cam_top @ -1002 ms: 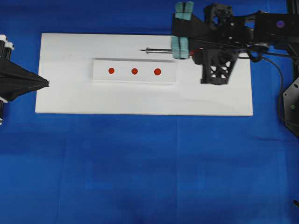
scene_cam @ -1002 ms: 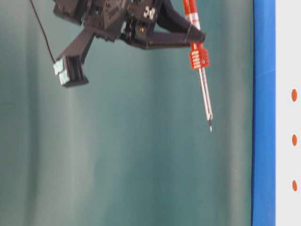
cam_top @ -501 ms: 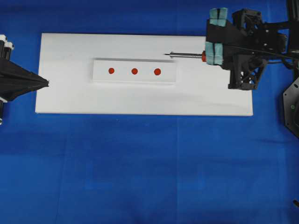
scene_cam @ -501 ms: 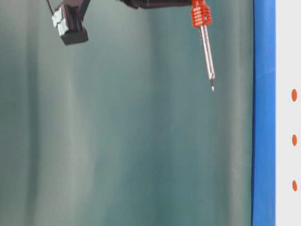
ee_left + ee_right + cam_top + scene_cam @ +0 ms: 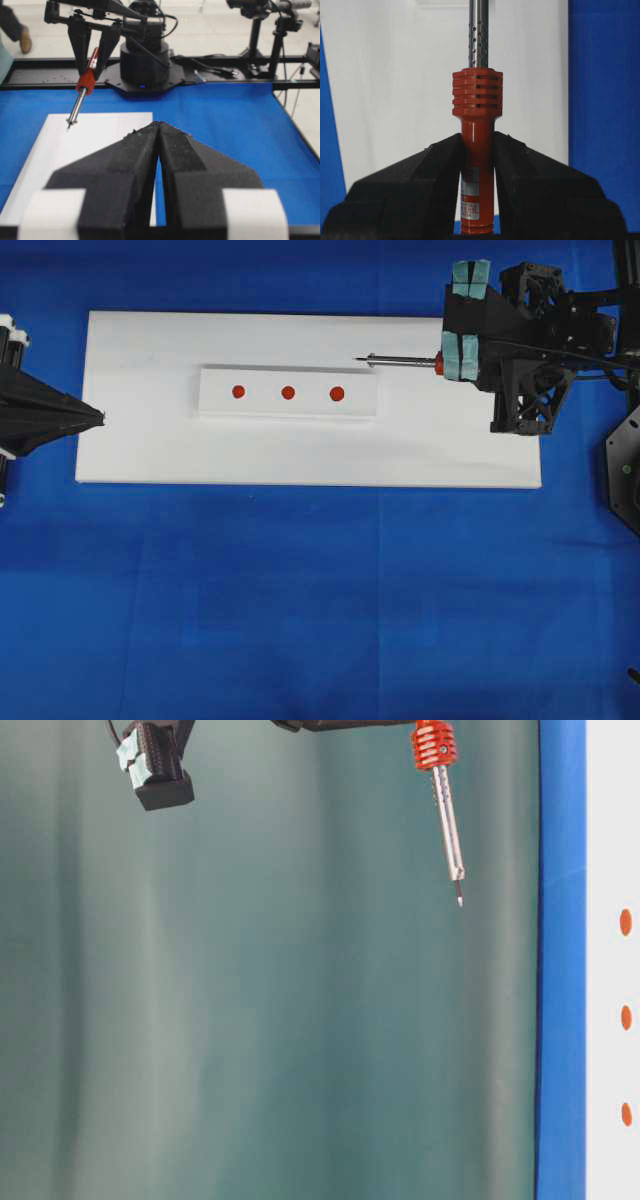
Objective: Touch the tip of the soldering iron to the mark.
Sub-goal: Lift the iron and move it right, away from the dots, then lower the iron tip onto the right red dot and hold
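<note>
My right gripper (image 5: 477,150) is clamped on the soldering iron (image 5: 477,130), both black fingers (image 5: 420,175) pressed against the smooth lower part of the orange-red handle, just under the ribbed collar; a small printed label on the handle sits between the pads. In the right wrist view the perforated silver shaft runs straight up out of the collar and leaves the top of the frame, so the tip is not visible there. In the overhead view the gripper sits at the upper right of the frame, over the right end of the white board (image 5: 150,450), with the shaft pointing toward frame left and the tip above the upper right corner of the raised white strip (image 5: 215,405). The strip carries three red marks (image 5: 337,393) in a row; the tip lies up and to the right of the rightmost one, apart from it. The table-level view shows the iron hanging in the upper right of the frame, tip in the air, well apart from the board surface at the right edge. My left gripper (image 5: 159,165) is clenched, fingers meeting along a seam and holding nothing; in the overhead view it rests at the left edge of the frame, tip just beside the board's left border. Blue cloth (image 5: 300,600) covers the table under everything.
</note>
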You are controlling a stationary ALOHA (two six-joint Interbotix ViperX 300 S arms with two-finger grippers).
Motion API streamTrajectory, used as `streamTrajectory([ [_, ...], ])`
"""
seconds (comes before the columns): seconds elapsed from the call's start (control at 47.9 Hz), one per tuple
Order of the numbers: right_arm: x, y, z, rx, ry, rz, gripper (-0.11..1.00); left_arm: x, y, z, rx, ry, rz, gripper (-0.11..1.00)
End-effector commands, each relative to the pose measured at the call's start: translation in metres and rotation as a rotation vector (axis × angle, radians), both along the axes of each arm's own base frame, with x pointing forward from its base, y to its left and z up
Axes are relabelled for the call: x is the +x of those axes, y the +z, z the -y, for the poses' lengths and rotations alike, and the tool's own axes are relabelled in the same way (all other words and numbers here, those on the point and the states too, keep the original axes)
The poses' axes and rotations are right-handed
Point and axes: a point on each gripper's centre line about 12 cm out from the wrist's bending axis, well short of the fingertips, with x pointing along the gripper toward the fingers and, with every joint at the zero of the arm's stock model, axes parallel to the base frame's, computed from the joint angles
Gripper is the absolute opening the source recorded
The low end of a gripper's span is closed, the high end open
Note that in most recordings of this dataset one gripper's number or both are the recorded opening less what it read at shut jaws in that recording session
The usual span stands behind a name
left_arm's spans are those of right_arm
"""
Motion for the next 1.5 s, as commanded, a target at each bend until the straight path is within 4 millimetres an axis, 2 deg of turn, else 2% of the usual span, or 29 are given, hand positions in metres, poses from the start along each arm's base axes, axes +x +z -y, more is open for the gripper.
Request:
streamTrajectory([
  [0.0, 0.002, 0.007, 0.000, -0.005, -0.001, 0.026, 0.06, 0.001, 0.006, 0.001, 0.002, -0.004, 0.020, 0.00],
  [0.835, 0.004, 0.004, 0.001, -0.004, 0.000, 0.029, 0.06, 0.001, 0.006, 0.001, 0.003, -0.004, 0.022, 0.00],
  [1.085, 0.015, -0.017, 0.002, 0.009, 0.005, -0.019, 0.06, 0.001, 0.006, 0.001, 0.003, -0.004, 0.020, 0.00],
  [1.482, 0.032, -0.061, 0.003, 0.028, 0.020, -0.064, 0.06, 0.001, 0.005, 0.001, 0.004, -0.004, 0.017, 0.00],
])
